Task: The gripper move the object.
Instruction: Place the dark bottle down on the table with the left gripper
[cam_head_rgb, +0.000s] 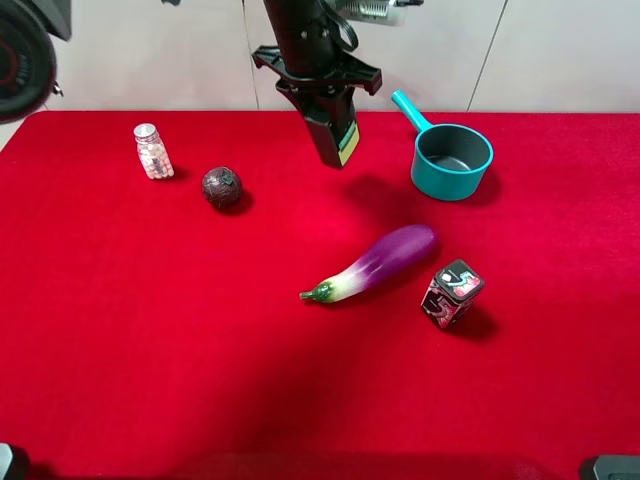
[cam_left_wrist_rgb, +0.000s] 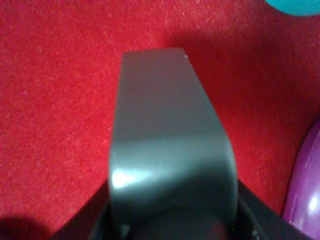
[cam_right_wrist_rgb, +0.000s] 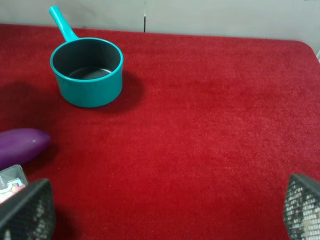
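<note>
My left gripper (cam_head_rgb: 322, 100) hangs over the back middle of the red table, shut on the object, a dark grey rectangular bottle (cam_head_rgb: 335, 135) with a yellow-green label. The bottle points down and is held clear above the cloth. In the left wrist view its grey body (cam_left_wrist_rgb: 170, 130) fills the middle, and the pump head is hidden in the gripper. My right gripper (cam_right_wrist_rgb: 162, 215) is open and empty, its mesh-faced fingertips (cam_right_wrist_rgb: 25, 210) well above the height of the table. It does not show in the exterior view.
A teal saucepan (cam_head_rgb: 452, 160) stands to the right of the bottle and also shows in the right wrist view (cam_right_wrist_rgb: 87, 70). A purple eggplant (cam_head_rgb: 375, 262) and a dark patterned cube (cam_head_rgb: 452, 292) lie nearer the front. A clear pill bottle (cam_head_rgb: 153, 151) and a dark ball (cam_head_rgb: 222, 187) sit at the back left.
</note>
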